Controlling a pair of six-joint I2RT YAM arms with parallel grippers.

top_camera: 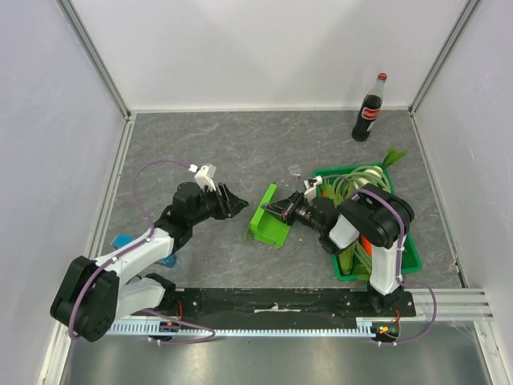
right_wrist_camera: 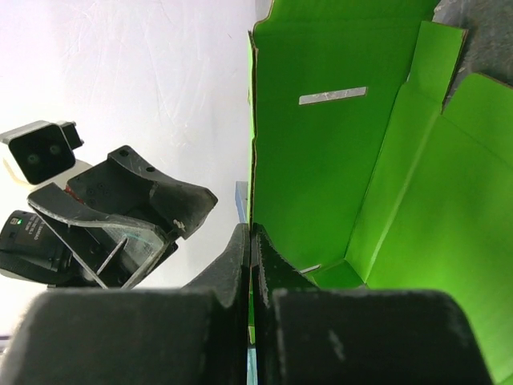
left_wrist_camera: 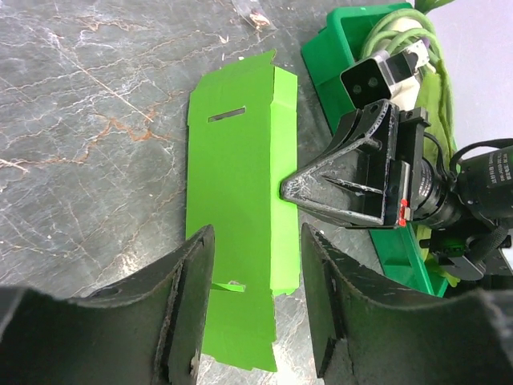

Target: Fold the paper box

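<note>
The paper box point(top_camera: 268, 216) is a lime-green card piece lying part-folded on the grey table, one long wall raised. In the left wrist view the paper box point(left_wrist_camera: 236, 176) shows as a flat panel with two slots. My right gripper point(right_wrist_camera: 251, 234) is shut on the edge of the upright wall of the paper box point(right_wrist_camera: 321, 160), reaching in from the right point(top_camera: 271, 208). My left gripper point(top_camera: 237, 202) hovers just left of the card. It is open, its fingers point(left_wrist_camera: 192, 305) pointing toward the card with nothing between them.
A dark-green crate point(top_camera: 349, 275) of vegetables sits under the right arm, close to the card's right side. A cola bottle point(top_camera: 369, 108) stands at the back right. A small blue block point(top_camera: 124, 241) lies beside the left arm. White walls enclose the table.
</note>
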